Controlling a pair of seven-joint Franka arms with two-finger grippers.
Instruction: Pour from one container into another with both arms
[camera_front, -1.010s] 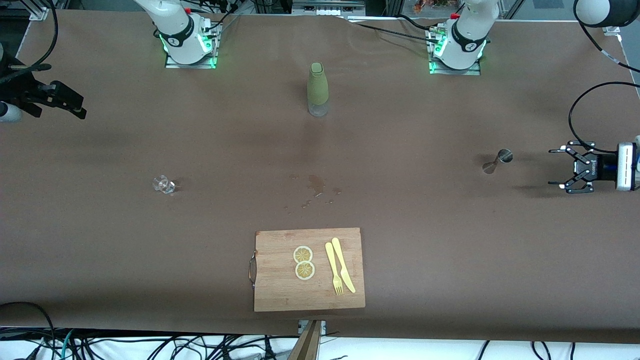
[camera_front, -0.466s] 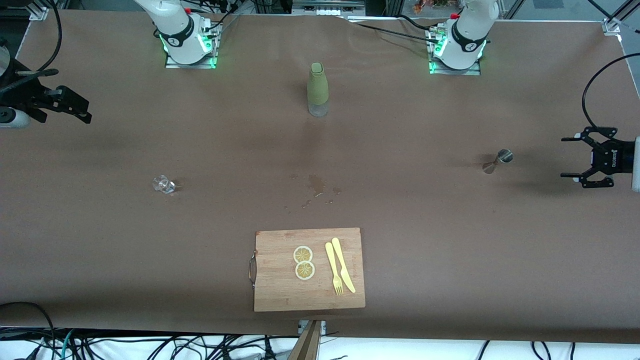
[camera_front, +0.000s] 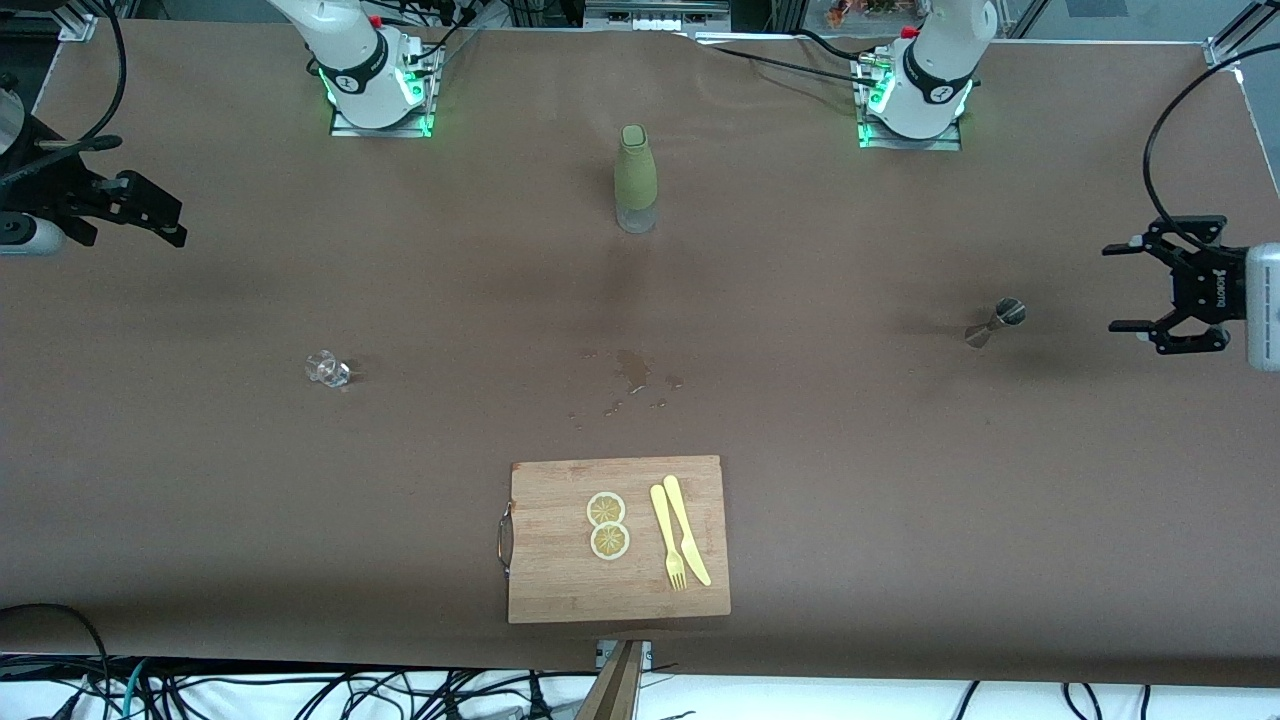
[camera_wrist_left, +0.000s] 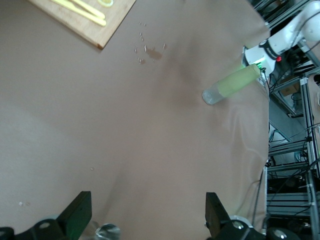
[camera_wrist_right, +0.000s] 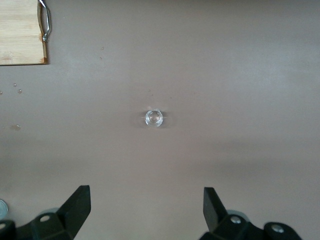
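Note:
The tiny clear glass cup (camera_front: 326, 369) stands on the brown table toward the right arm's end, and shows centred in the right wrist view (camera_wrist_right: 154, 118). The small steel jigger (camera_front: 995, 322) stands toward the left arm's end; its rim (camera_wrist_left: 107, 231) shows close to one of my left fingers. My left gripper (camera_front: 1113, 288) (camera_wrist_left: 147, 205) hovers open over the table at the left arm's end, apart from the jigger, holding nothing. My right gripper (camera_front: 178, 225) (camera_wrist_right: 145, 197) hangs open and empty over the table at the right arm's end, well away from the cup.
A tall olive-green bottle (camera_front: 635, 178) (camera_wrist_left: 232, 85) stands mid-table near the arm bases. A wet spill (camera_front: 632, 370) marks the middle. Nearer the front camera lies a wooden cutting board (camera_front: 560, 580) with two lemon slices, a yellow fork and a yellow knife.
My left gripper drew back toward the left arm's end of the table, then shifted toward the bases, still open. My right gripper moved only slightly. Cup and jigger have not moved.

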